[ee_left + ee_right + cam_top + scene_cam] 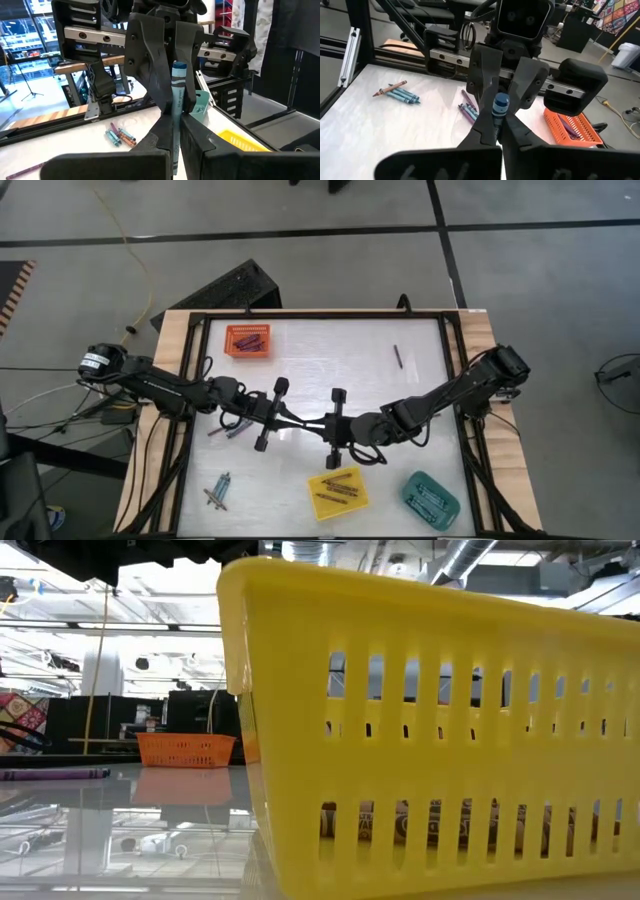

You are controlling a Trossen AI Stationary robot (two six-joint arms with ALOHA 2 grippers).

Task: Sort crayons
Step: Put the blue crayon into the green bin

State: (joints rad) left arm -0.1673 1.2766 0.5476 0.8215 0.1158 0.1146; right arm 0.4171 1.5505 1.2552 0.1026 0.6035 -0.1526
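Observation:
A teal-blue crayon (177, 100) stands nearly upright in the air over the table's middle. My left gripper (305, 421) and my right gripper (326, 426) face each other there, level, and both are shut on it. Loose crayons lie at the near left (217, 492), under the left arm (228, 430) and at the far right (396, 357). More crayons lie in the orange tray (248, 340), the yellow tray (337, 491) and the teal tray (430, 498). My left gripper pinches the crayon's lower half (175, 131) between its two fingers. The fingers come level from the table's left and lie across the crayon. The crayon is clear of the table, and its upper end (179, 67) stands above the fingers. My right gripper pinches the crayon just below its flat upper end (496, 120) between its two fingers. These fingers (150, 70) come nearly level from the table's right, across the crayon and tip to tip with the left fingers (485, 75). The crayon stays upright.
The yellow tray (430, 730) fills most of the low view, with the orange tray (186, 748) and a purple crayon (55, 773) beyond it. A black frame (320, 313) rims the white table top. A dark case (225, 288) lies past the far edge.

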